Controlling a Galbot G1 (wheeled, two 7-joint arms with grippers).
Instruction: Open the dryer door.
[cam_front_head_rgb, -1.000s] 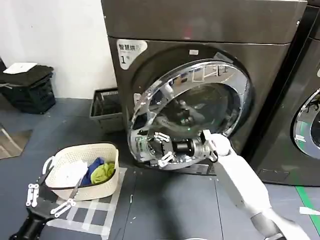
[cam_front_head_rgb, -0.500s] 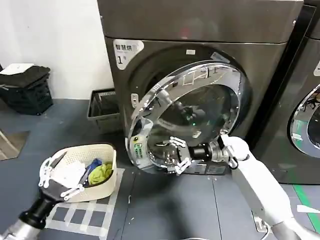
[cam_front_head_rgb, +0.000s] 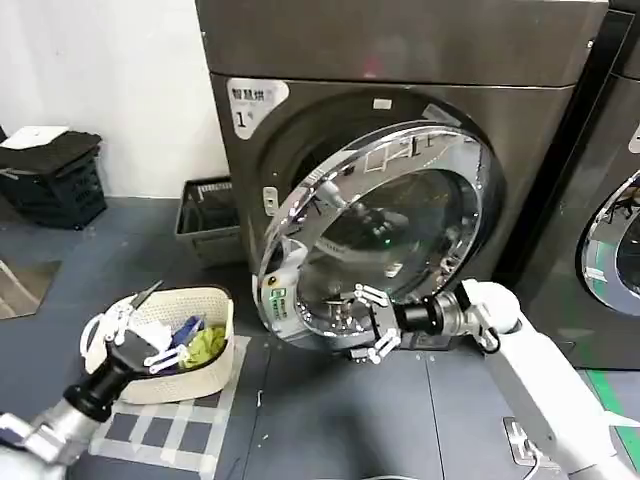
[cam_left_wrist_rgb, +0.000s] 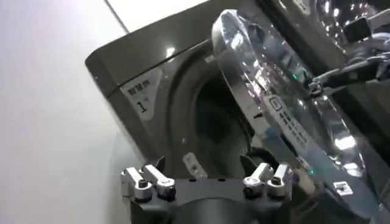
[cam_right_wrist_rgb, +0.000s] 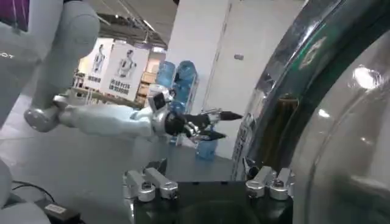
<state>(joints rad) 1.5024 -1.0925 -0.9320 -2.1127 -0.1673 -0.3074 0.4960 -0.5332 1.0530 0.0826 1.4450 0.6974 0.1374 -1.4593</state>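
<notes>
grey floor; dryer door (cam_front_head_rgb: 390, 230) ajar, right gripper (cam_front_head_rgb: 372, 323) spread beside its rim.

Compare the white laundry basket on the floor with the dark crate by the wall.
The white basket is pale, rounded and holds blue and green clothes; the dark crate is black, boxy and has a white sheet on top. The basket sits beside the left tool; the crate stands apart. Both rest on the floor.

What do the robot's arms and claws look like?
Both arms are smooth white tubes with rounded joints. Each ends in a black wrist section carrying the claw. The right gripper and left gripper have thin silvery-white metal link fingers, with small round screws at their bases. A light cable trails on the floor near the right arm.
</notes>
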